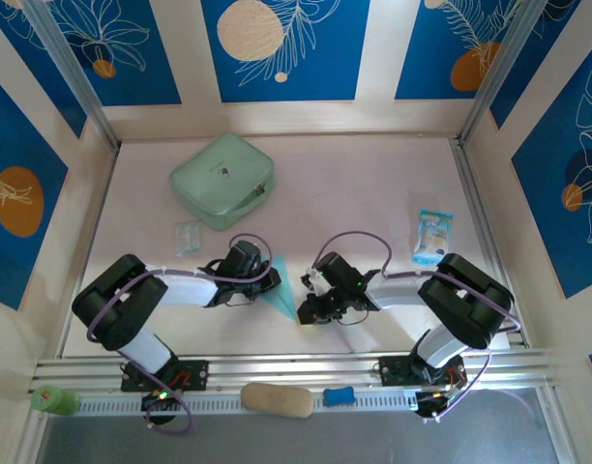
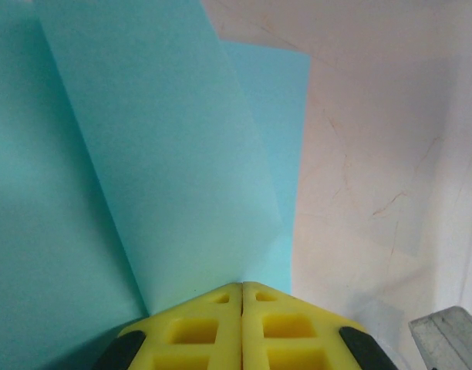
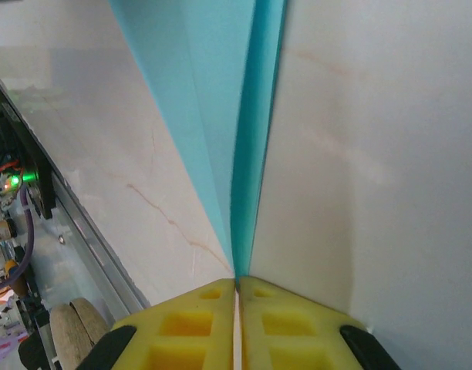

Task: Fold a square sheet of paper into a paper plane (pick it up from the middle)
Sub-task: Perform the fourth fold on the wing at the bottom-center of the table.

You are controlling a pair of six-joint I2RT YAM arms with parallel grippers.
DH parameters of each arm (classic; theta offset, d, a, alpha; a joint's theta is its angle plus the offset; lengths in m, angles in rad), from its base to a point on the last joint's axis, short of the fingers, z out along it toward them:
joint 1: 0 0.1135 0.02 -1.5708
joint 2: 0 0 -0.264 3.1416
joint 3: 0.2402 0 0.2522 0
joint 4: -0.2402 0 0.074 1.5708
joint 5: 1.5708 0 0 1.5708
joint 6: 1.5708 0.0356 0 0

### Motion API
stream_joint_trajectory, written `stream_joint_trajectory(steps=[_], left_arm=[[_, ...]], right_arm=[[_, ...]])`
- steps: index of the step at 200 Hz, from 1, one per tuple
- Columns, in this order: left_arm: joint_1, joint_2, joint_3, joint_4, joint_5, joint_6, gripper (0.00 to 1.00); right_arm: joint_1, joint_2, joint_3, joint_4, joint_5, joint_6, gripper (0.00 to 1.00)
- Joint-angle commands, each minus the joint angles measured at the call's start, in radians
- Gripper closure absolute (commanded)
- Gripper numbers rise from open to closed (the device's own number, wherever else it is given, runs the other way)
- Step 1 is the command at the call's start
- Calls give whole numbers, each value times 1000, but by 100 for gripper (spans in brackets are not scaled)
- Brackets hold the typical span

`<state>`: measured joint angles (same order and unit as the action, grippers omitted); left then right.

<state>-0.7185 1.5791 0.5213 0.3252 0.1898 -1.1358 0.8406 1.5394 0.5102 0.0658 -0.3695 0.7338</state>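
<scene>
Top external view: pale table [image 1: 373, 184], with the mint-green case [image 1: 222, 180] at the back, left of centre, well apart from the work.

Paper plane [image 1: 281, 290]: a light blue wedge between my two wrists, near the front edge of the table. Half made, layers creased, one end tapering to a point.

Left gripper [image 2: 242, 287]: jaws pressed together on the wide end, and an upper flap [image 2: 159, 154] fans out over the layer beneath.

Right gripper [image 3: 236, 279]: jaws slightly open at the narrow end, where the folded layers [image 3: 220, 116] run down into the seam.

Printed packet [image 1: 432, 236]: far right, not involved.

Step in hand, my reading: mid-fold, with the wide end pinned to hold the centre crease while a wing layer is set.

Next move, my reading: one end must stay clamped as an anchor. The other side takes the loose flap and lays it along the centre line. Thin paper will buckle or tear if both pull.
</scene>
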Motion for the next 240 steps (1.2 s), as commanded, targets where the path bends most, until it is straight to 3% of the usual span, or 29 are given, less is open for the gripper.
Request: stream_joint_trajectory(steps=[1,64,91,144,240], left_arm=[[0,16,-35,-109,-50,17,93],[-1,10,-37,-107,-49,24,93],[-1,13,-37,-107,-46,26,94],[-1,15,-36,-106,-41,26,93],[0,6,-44,-114,-53,20,94]], right_arm=[[9,-39,-21,-102,-28,11,89],[-55,-155,75,-125,-14,21,90],[-58,-52,168,-92,-69,22,93],[-42,122,270,-80,-60,14,94],[-14,176,132,-66,11,-1,94]])
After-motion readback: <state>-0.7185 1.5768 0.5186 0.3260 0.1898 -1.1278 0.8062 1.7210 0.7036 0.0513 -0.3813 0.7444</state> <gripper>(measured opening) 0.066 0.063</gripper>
